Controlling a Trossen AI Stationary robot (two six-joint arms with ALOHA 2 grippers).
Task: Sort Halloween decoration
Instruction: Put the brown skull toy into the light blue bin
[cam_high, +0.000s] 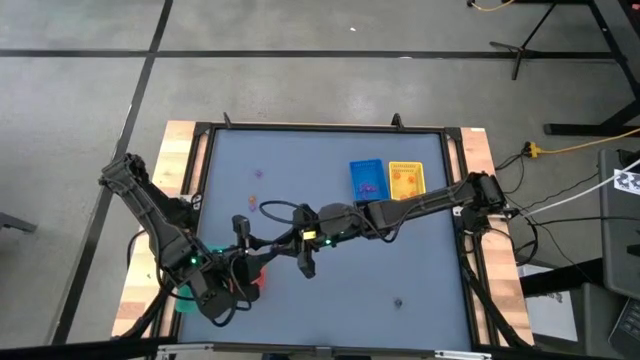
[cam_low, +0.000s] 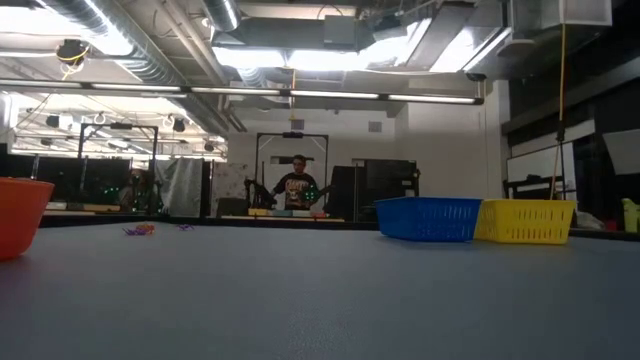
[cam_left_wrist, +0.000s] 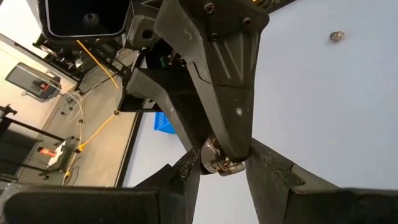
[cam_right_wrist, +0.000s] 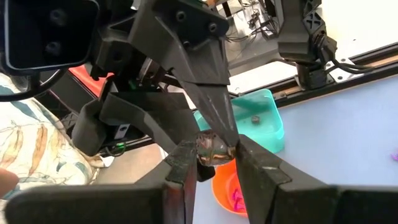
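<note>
A tiny dark grey, shiny Halloween decoration piece (cam_left_wrist: 221, 160) hangs above the middle of the table, where my two grippers meet (cam_high: 303, 250). My left gripper (cam_left_wrist: 221, 171) comes from the table's left and my right gripper (cam_right_wrist: 214, 158) from its right. Both are shut on this one piece. Loose pieces lie on the grey table: purple (cam_high: 258, 175), orange (cam_high: 251, 200) and dark (cam_high: 397, 300). The low view shows neither gripper. My left gripper pinches the dark grey piece (cam_left_wrist: 211, 163) between its two fingers, near their free ends, reaching from the table's left and slanting slightly down. The piece is lifted clear of the table. The right gripper's fingers cover its upper side. My right gripper pinches the same piece (cam_right_wrist: 211, 149) between its two fingers, near their free ends, reaching roughly level from the table's right. The left gripper's fingertip (cam_right_wrist: 225, 132) meets the piece from the opposite side. The piece hangs clear of the table.
A blue tray (cam_high: 366, 178) and a yellow tray (cam_high: 406, 180) stand at the far right. A green tray (cam_right_wrist: 264, 124) holding one dark piece and the orange bowl (cam_right_wrist: 227, 186) with pink pieces sit near left, under the left arm. A person (cam_low: 297, 182) stands far behind the table.
</note>
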